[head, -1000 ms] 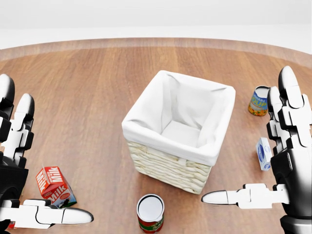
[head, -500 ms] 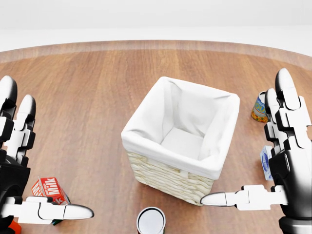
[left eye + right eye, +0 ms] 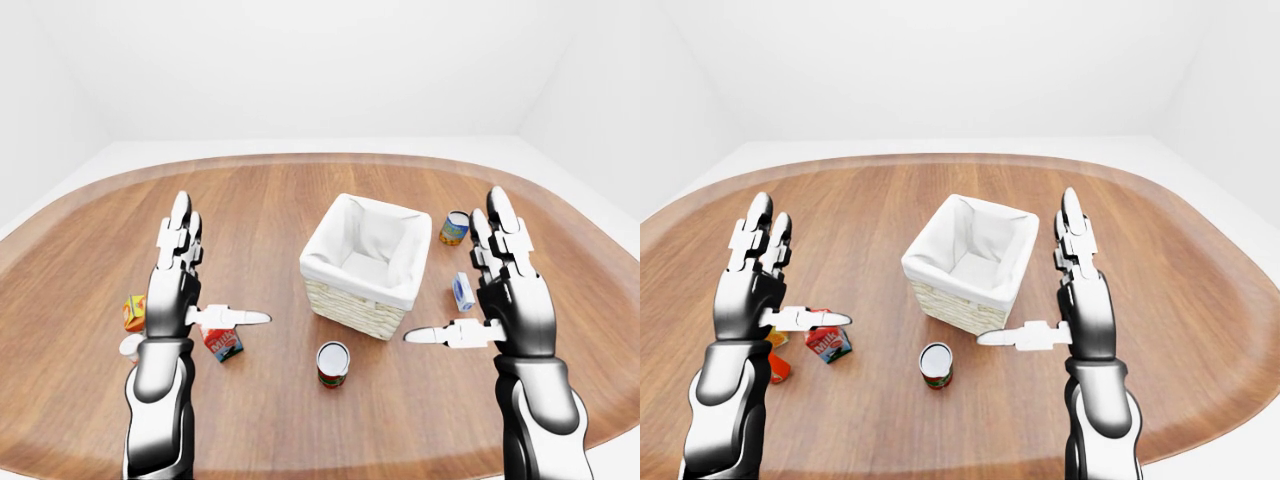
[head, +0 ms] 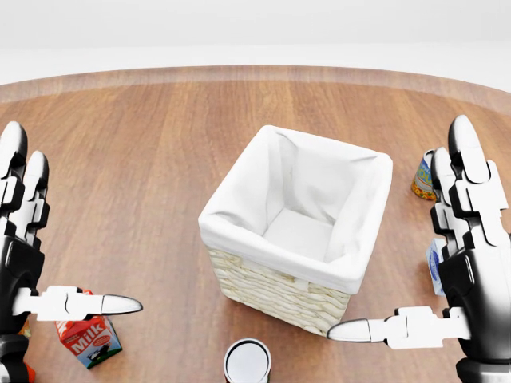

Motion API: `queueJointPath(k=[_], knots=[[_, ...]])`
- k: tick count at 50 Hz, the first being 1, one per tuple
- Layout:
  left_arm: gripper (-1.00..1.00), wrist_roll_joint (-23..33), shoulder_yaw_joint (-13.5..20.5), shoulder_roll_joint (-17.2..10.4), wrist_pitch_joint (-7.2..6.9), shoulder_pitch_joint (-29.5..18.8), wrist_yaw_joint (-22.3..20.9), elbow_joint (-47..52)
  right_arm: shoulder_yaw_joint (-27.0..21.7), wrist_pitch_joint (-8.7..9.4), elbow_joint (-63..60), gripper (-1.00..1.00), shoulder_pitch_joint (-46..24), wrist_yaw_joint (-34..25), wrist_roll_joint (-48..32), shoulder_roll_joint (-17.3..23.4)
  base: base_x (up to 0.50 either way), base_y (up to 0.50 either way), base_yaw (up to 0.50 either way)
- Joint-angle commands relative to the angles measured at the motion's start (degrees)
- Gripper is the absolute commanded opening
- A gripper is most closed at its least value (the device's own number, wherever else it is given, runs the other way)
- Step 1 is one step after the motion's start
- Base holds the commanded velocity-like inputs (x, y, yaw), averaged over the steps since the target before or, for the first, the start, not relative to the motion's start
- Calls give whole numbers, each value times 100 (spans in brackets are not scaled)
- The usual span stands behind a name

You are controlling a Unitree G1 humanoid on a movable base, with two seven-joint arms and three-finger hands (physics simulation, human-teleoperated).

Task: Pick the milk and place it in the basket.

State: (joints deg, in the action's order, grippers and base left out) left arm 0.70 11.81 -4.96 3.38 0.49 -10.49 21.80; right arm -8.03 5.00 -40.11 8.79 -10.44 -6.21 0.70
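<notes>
Wooden bench [image 4: 144, 159], cloth-lined basket [image 4: 297, 231] at its middle.
Basket held nothing; milk [image 4: 86, 341] stood outside it; left robot hand [image 4: 32, 275] and right robot hand [image 4: 447, 279] were both spread open.

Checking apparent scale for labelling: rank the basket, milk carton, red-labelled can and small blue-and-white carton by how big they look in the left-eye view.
1. Basket, clearly largest.
2. Red-labelled can and milk carton look alike; the left robot hand partly hides the carton, so unranked.
3. Small blue-and-white carton, smallest, though farther away.

This is a bare simulated test room, not a real home: plain white walls [image 3: 300, 70], a white floor [image 3: 90, 160] and one big oval wooden worktop [image 3: 270, 200] with a basket [image 3: 362, 262] and some groceries.
</notes>
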Motion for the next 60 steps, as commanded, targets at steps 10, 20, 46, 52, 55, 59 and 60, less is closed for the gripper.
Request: queueJointPath(k=[10, 20, 46, 52, 55, 59, 60], knots=[[100, 861, 397, -709, 162, -811, 575, -1976, 7, 0, -9, 100, 4, -8, 25, -3, 0, 0, 0], [100, 1620, 246, -812, 162, -708, 520, -2575, 7, -4, 8, 100, 4, 9, 10, -4, 0, 0, 0], [100, 1716, 202, -876, 162, -866, 620, -3242, 3, -50, 53, 100, -1, 30, 12, -1, 0, 0, 0], [100, 1718, 160, -932, 162, -1002, 732, -3612, 0, -60, 77, 100, -14, 31, 13, 2, 0, 0, 0], [100, 1711, 151, -952, 162, -1034, 769, -3700, 4, -38, 53, 100, -11, 32, 12, 1, 0, 0, 0], [100, 1720, 135, -978, 162, -1077, 819, -3834, 1, -55, 60, 100, -6, 30, 17, 0, 0, 0, 0], [100, 1726, 133, -984, 162, -1087, 833, -3861, 2, -55, 58, 100, -4, 31, 14, 0, 0, 0, 0]])
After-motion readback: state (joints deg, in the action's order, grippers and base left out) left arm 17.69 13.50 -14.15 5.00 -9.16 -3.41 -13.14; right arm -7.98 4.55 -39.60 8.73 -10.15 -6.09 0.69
